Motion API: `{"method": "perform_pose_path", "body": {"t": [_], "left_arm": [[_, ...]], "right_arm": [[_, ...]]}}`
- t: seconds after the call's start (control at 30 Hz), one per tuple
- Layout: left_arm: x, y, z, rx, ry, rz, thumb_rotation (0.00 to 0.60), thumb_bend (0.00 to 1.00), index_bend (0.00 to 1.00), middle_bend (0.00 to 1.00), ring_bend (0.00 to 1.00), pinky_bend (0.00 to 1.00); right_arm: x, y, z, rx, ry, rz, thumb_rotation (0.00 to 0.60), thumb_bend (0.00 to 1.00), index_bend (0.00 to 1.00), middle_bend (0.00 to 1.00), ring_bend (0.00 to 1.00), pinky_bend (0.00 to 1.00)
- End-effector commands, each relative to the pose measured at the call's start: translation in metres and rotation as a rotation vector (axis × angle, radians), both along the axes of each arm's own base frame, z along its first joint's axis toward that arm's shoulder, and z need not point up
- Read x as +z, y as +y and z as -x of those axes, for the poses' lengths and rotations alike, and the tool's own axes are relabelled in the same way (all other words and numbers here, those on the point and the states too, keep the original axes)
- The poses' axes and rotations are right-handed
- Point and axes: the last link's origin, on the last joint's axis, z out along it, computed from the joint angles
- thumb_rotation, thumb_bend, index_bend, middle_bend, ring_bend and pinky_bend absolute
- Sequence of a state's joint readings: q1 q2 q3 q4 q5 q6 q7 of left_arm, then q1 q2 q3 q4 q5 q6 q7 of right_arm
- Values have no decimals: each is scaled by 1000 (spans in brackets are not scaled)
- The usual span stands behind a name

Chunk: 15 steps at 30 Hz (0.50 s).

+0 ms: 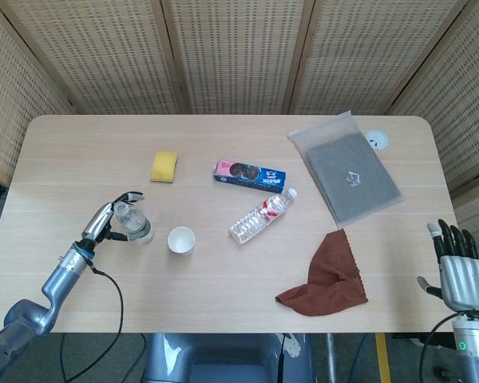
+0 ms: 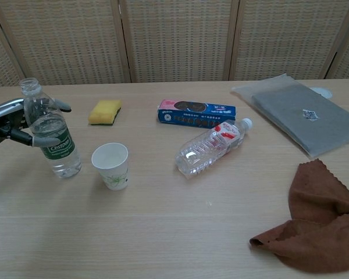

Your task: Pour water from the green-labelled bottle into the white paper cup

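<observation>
The green-labelled bottle (image 1: 132, 227) (image 2: 51, 139) stands upright and uncapped on the table at the left, with some water in its lower part. The white paper cup (image 1: 180, 239) (image 2: 110, 165) stands upright just to its right, a small gap between them. My left hand (image 1: 105, 221) (image 2: 9, 120) is beside the bottle on its left, its fingers spread apart around the bottle rather than closed on it. My right hand (image 1: 459, 270) hangs off the table's right front corner, fingers straight, holding nothing.
A clear bottle with a red label (image 1: 260, 216) lies on its side mid-table. Behind it are a blue biscuit box (image 1: 250, 175) and a yellow sponge (image 1: 164, 166). A brown cloth (image 1: 327, 276) and a grey pouch (image 1: 350, 171) lie to the right.
</observation>
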<state>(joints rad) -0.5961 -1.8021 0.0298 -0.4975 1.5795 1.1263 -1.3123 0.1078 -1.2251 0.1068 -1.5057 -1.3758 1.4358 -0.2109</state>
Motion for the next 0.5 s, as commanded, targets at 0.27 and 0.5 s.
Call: {"method": "perform_pose_path", "body": {"t": [0.27,0.5], "left_arm": [[47,-6,14,-35,21,-55,600,161,155,114,153,167],[71,-15,26,-17,20,-72,600,153,82,57,111,133]], "right_arm": [[1,3,-4,16,-8,1,600,0,0,0,0,0],[2,6,-8,31,-12,-2,600,0,0,0,0,0]]}}
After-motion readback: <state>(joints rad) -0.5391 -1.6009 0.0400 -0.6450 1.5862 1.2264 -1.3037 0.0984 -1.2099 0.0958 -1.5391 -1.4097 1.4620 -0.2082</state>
